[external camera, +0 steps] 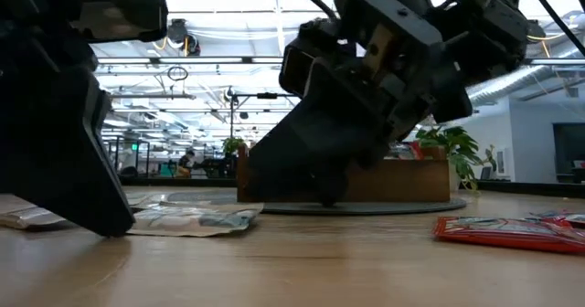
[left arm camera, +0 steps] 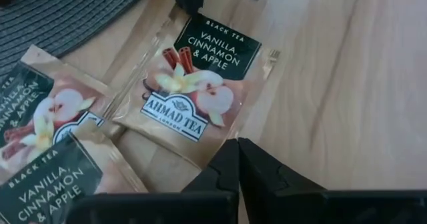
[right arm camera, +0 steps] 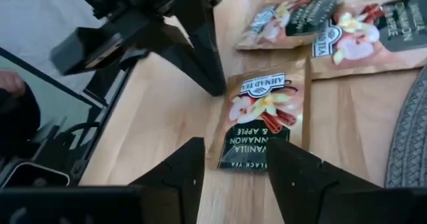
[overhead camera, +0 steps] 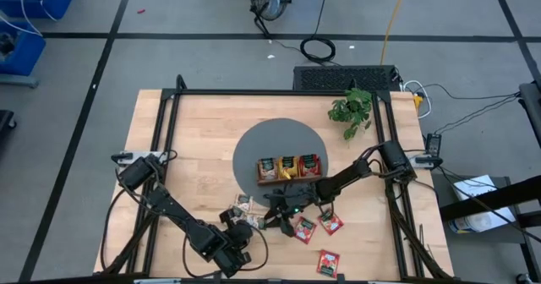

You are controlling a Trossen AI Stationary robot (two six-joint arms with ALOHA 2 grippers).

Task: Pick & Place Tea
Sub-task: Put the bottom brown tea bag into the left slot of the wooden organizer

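Some sachets already fill the wooden tray (overhead camera: 289, 167), but tan vanilla-cinnamon-apple sachets (right arm camera: 261, 121) and red sachets (overhead camera: 328, 261) remain on the table, with the right gripper (right arm camera: 233, 174) spread empty above one tan sachet and the left gripper (left arm camera: 238, 167) pinched closed, empty, beside it.

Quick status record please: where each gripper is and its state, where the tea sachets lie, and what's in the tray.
left gripper: shut, empty, at the front of the table beside the tan sachets
right gripper: open, over one tan sachet, nothing held
red sachets: loose on the table, right of the grippers
tray: on the grey mat, holding tan, yellow and red sachets
plant: back right, untouched
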